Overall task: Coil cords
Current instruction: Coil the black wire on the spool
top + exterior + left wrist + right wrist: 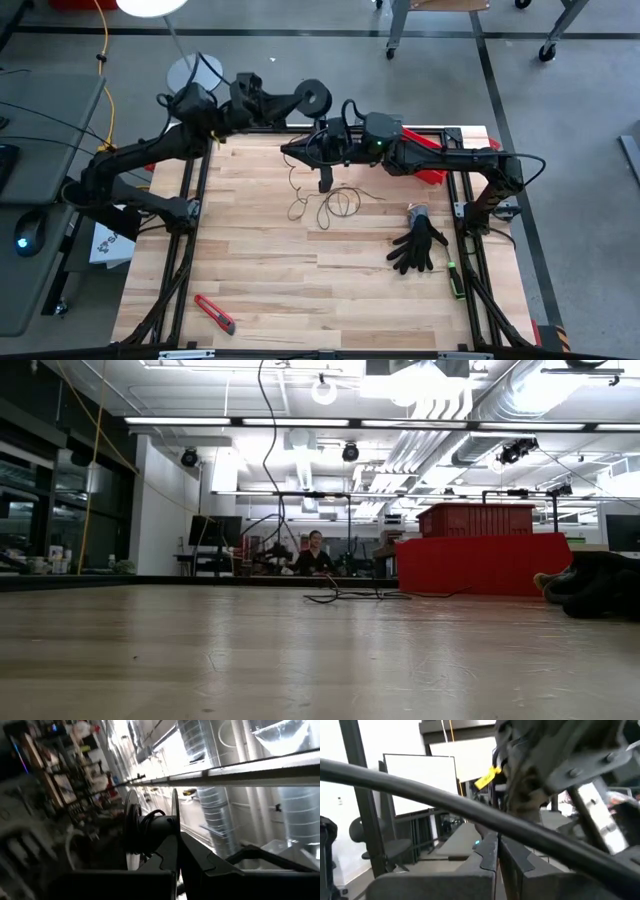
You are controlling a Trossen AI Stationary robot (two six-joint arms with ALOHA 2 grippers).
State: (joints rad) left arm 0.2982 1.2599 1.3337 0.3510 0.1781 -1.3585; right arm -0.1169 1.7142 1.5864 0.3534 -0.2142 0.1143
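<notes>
1 cord (335, 203) below right gripper (287, 151)

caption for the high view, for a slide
Left tool holds the black spool aloft; thin cord trails loose on the table.

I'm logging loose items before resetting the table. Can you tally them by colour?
Black: 2, glove and spool, which the left tool holds
Red: 2, box cutter and bin
Brown: 1, cord
Green: 1, screwdriver
Total: 6
</notes>
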